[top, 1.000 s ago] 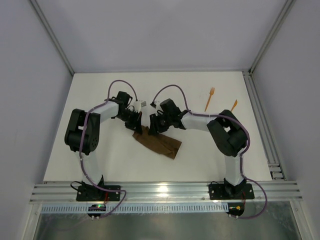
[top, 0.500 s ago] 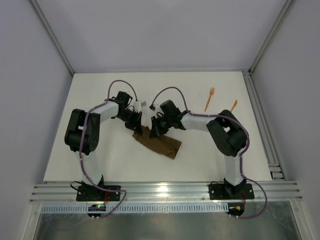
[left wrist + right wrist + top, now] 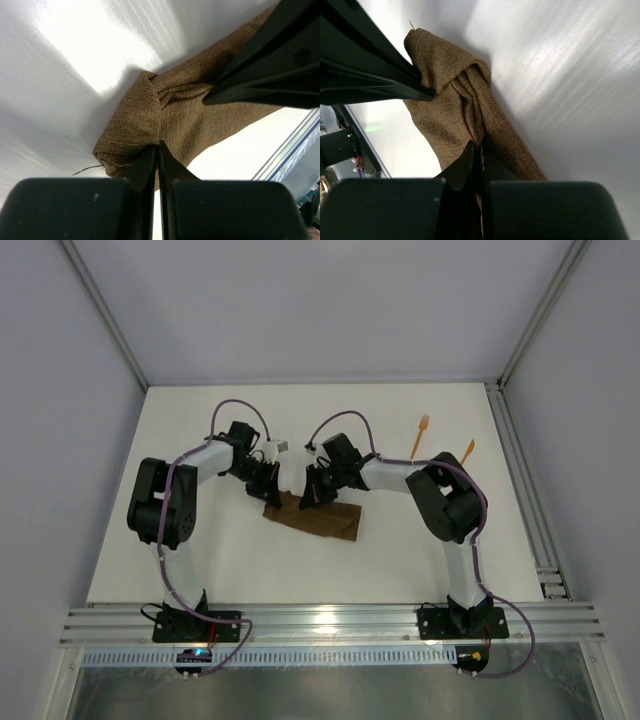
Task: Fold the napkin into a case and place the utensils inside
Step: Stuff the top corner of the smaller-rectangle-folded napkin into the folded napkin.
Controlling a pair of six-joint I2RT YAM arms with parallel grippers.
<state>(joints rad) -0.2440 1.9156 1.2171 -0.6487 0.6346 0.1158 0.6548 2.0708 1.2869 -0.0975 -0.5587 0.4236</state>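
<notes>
Swung flatter, the bunched brown napkin (image 3: pixel 322 521) is pinched by left end effector (image 3: pixel 156 149) and right end effector (image 3: pixel 478 146).

The far edge of the napkin (image 3: pixel 318 522) is crowded by the left gripper (image 3: pixel 156 150) and right gripper (image 3: pixel 478 147), which pinch it almost side by side, while the table (image 3: pixel 200 560) on the napkin's near side lies open and the fork (image 3: pixel 419 438) and pointed piece (image 3: pixel 467 451) lie well off to its far right.
</notes>
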